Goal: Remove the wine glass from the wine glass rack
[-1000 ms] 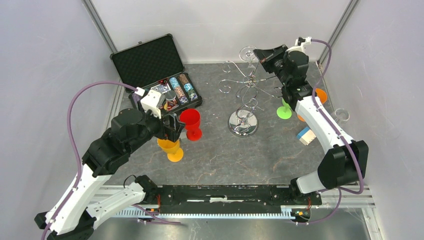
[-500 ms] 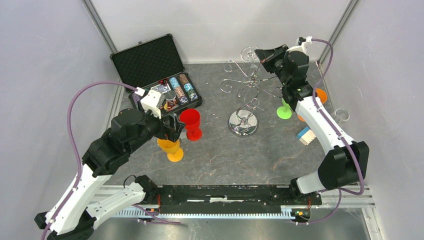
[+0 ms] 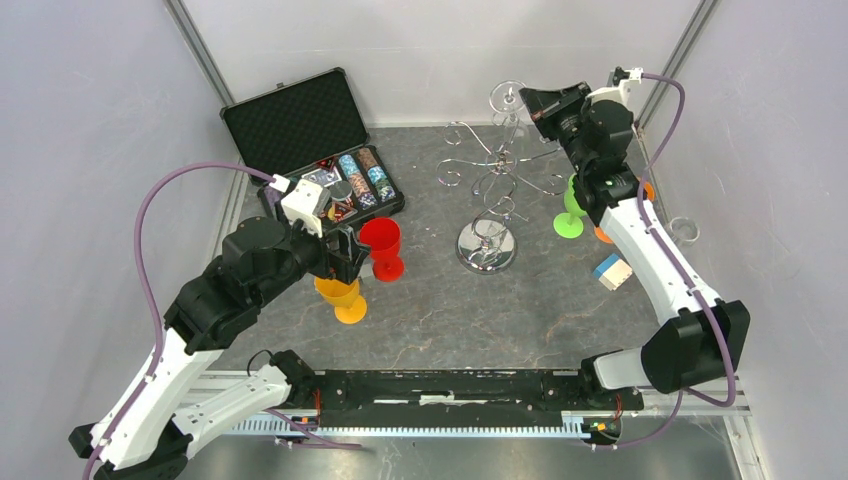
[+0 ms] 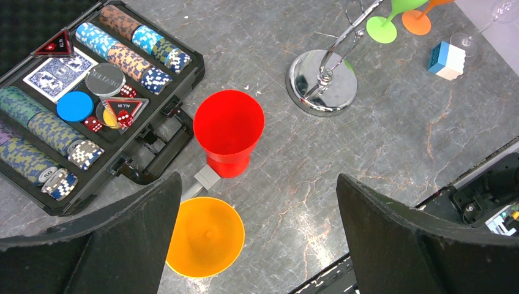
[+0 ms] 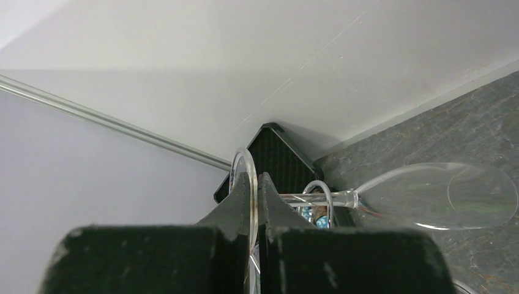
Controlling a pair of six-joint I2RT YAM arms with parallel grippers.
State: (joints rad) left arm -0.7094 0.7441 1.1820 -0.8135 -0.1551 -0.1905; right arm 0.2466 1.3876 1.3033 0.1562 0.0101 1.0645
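The chrome wine glass rack (image 3: 487, 185) stands mid-table on its round mirror base (image 4: 322, 82). My right gripper (image 3: 527, 100) is high at the rack's far right side. It is shut on the round foot of a clear wine glass (image 3: 506, 98). In the right wrist view the fingers (image 5: 269, 202) pinch the foot edge-on. The stem runs right to the bowl (image 5: 440, 196), and a curled hook loop (image 5: 319, 199) sits at the stem. My left gripper (image 4: 257, 190) is open and empty above an orange cup (image 4: 205, 236) and a red cup (image 4: 229, 128).
An open black case of poker chips (image 3: 335, 165) lies at the back left. A green glass (image 3: 569, 215), an orange glass (image 3: 643, 190), a blue-and-white block (image 3: 611, 271) and another clear glass (image 3: 683, 229) stand at the right. Walls close in the back and sides.
My right gripper has moved up and to the right with the clear glass's foot in it, away from the rack's centre. The left arm has not moved.
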